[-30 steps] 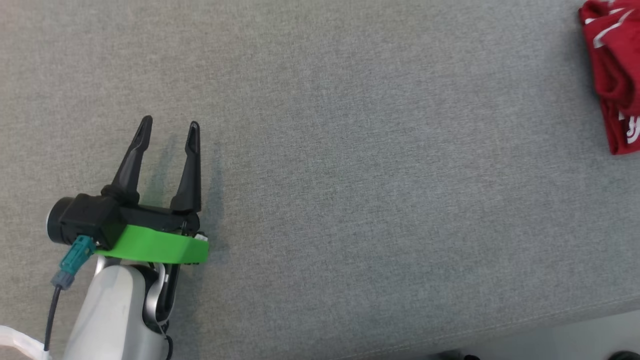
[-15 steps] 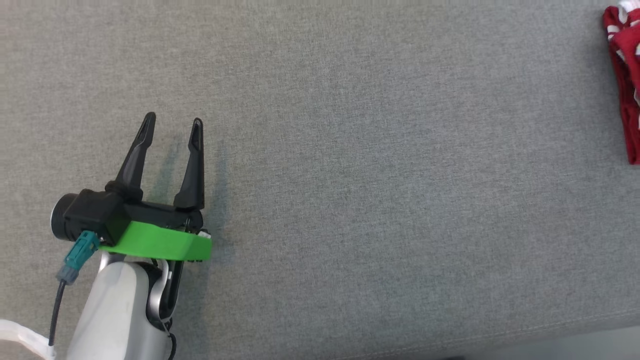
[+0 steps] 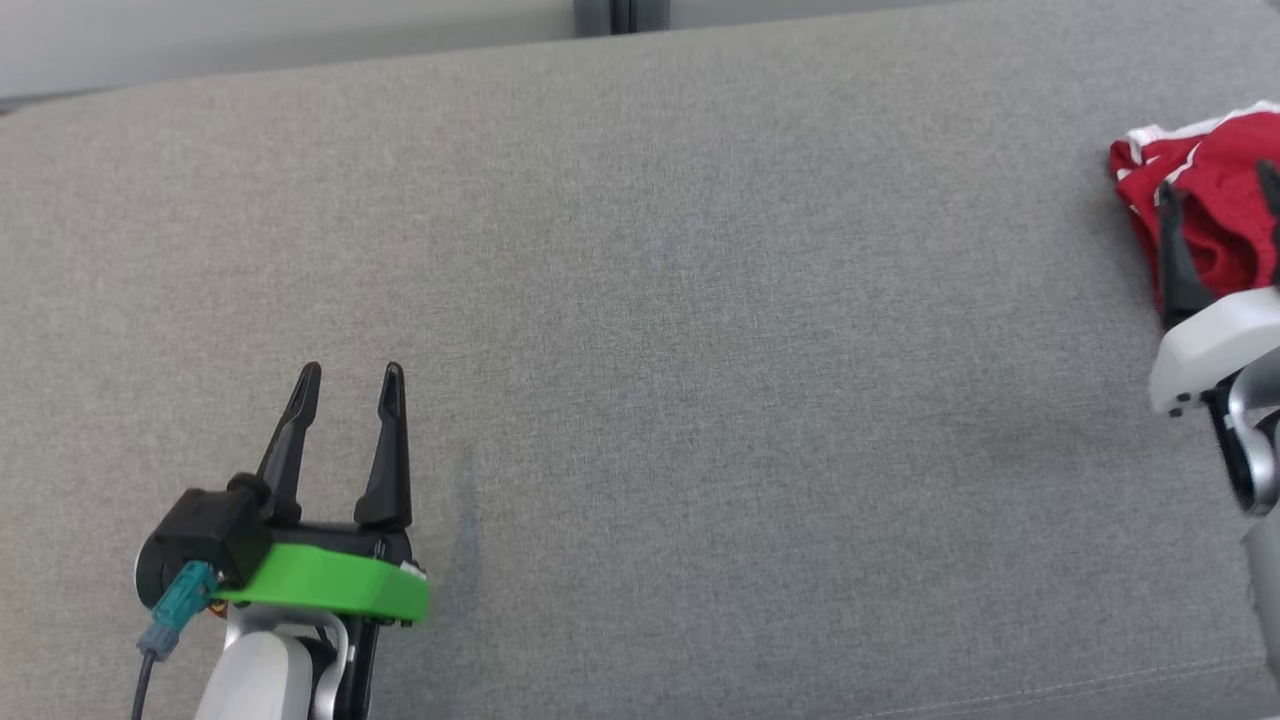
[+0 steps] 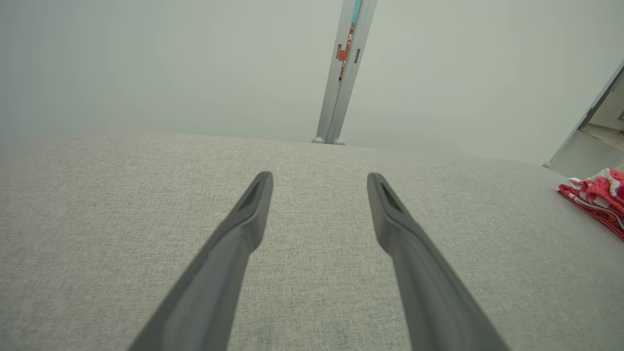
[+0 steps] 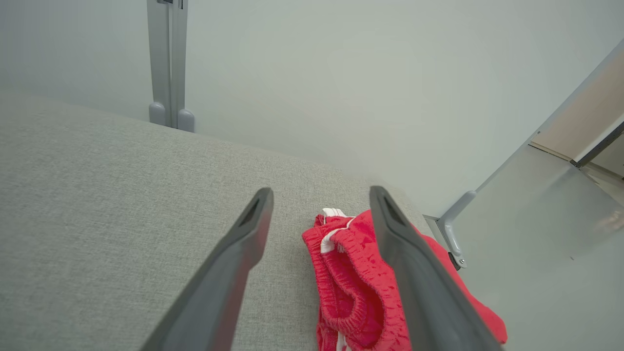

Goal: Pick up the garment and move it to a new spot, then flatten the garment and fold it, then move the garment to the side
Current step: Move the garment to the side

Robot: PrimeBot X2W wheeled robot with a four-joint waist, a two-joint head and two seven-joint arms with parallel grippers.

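Observation:
The garment (image 3: 1215, 160) is red with white trim and lies bunched at the far right of the grey cushioned surface (image 3: 700, 300). My right gripper (image 3: 1218, 185) hovers over it, open, with nothing between its fingers. In the right wrist view the garment (image 5: 351, 278) lies just beyond and beneath the open right gripper (image 5: 320, 192), and the right finger crosses in front of it. My left gripper (image 3: 351, 375) stands open and empty at the lower left, far from the cloth. The left wrist view shows the open left gripper (image 4: 319, 175) and the garment (image 4: 597, 197) at its right edge.
A pale wall and a grey metal post (image 3: 610, 15) run along the surface's far edge. The surface's right end lies just past the garment, with a metal bracket (image 5: 451, 229) and a pale panel beside it. A seam (image 3: 1000, 690) marks the near edge.
The head camera has tilted, so the whole picture has shifted and the far wall now shows. My right gripper has come into view at the right edge, open over the garment.

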